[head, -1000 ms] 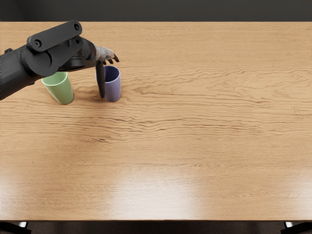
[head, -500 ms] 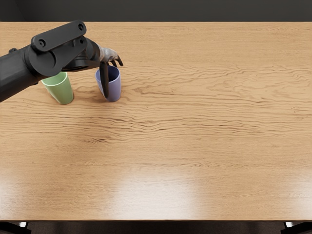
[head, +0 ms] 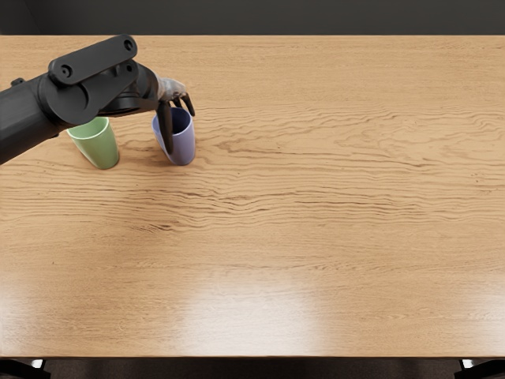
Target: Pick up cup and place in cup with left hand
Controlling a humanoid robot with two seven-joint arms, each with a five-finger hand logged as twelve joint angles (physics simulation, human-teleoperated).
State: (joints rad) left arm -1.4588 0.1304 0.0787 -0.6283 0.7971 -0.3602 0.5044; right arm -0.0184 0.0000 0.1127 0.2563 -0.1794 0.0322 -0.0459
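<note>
Left hand around the blue-purple cup, thumb and fingers apart

The blue-purple, smooth, tapering cup stands on the light wood-grained surface, directly below the robot's left hand, which reaches over its mouth. The hand has a pale grey back and dark digits. It is partly open: its fingers bend down at the far right part of the rim, while the long thumb points down across the cup's left side, leaving a wide gap between them. The hand straddles the cup, but whether thumb or fingers touch it cannot be told, and no closed grip shows.

The light green, smooth, tapering cup stands upright to the picture's left, a little apart from the blue-purple one. The thick black left arm passes over it and hides part of its rim.
</note>
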